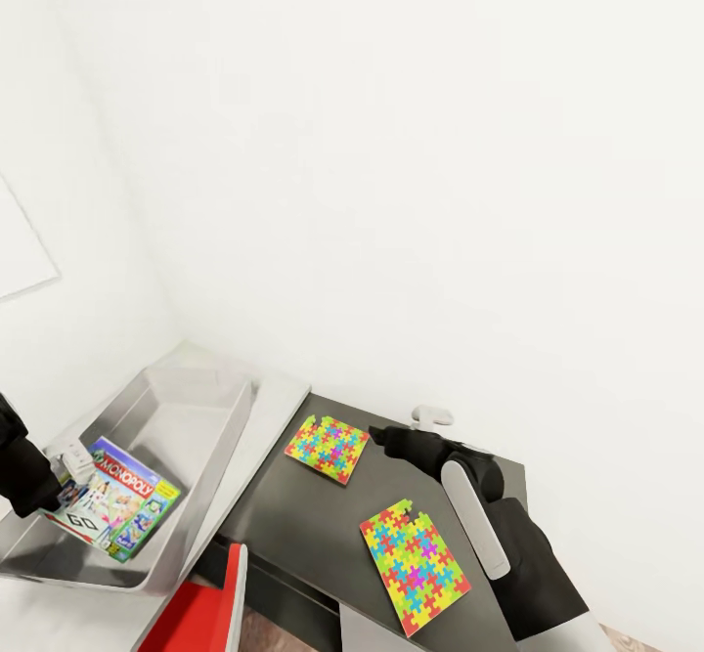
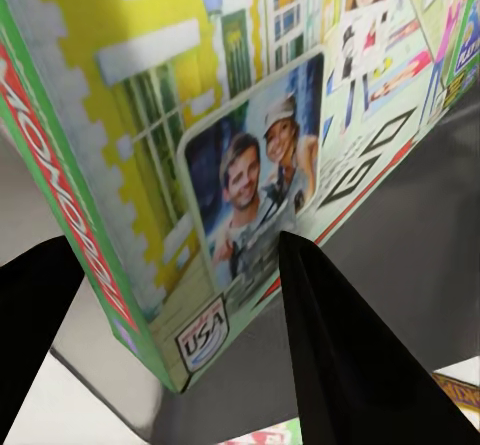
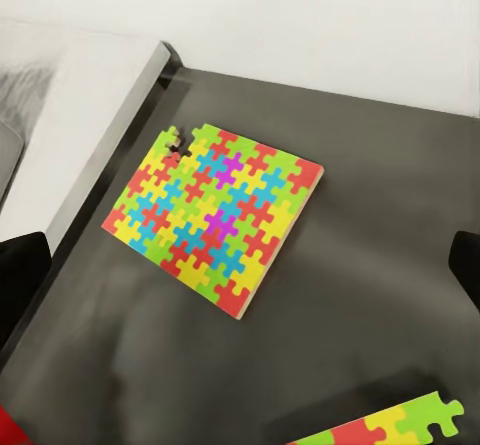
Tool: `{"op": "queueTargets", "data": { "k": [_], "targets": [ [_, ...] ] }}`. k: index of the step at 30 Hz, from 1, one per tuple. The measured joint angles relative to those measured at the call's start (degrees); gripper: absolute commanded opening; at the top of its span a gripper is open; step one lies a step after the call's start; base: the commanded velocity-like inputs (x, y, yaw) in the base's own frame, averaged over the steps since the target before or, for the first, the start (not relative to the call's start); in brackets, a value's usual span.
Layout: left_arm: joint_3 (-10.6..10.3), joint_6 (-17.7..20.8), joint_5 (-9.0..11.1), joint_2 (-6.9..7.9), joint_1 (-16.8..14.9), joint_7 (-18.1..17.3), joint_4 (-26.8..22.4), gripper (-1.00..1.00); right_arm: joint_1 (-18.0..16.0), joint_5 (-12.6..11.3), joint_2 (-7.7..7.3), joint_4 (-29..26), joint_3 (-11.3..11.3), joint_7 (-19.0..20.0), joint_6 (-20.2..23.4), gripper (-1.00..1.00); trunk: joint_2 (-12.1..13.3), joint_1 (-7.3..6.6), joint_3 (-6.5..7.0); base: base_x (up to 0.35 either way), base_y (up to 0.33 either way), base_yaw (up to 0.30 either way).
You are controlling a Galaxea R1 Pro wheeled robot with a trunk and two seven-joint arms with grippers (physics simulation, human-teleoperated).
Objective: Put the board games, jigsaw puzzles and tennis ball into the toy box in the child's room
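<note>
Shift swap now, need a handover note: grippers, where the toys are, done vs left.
Left gripper: fingers straddle the Monopoly board game, which sits in the toy box; grip unclear.
Right gripper: open, above the far jigsaw puzzle on the dark table section.
Near jigsaw puzzle also lies there.
Done: one game in the box.
Left: both puzzles at least.

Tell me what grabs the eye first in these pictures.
Two bright jigsaw puzzles lie flat and apart on the dark table top: the far puzzle sits ahead of the right gripper, the near puzzle beside the right arm. To their left, a colourful Monopoly board game lies in the grey toy box, with the left gripper at its edge.
</note>
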Motion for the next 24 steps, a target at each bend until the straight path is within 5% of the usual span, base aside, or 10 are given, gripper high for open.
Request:
{"op": "queueTargets", "data": {
  "k": [24],
  "targets": [
    [0.7, -0.4, 1.2, 0.9, 0.3, 0.0, 1.0, -1.0, 0.0, 0.0, 0.06, 0.2, -0.1, 0.0, 0.0, 1.0, 0.0, 0.0, 0.0, 0.0, 0.0, 0.0]
  ]
}}
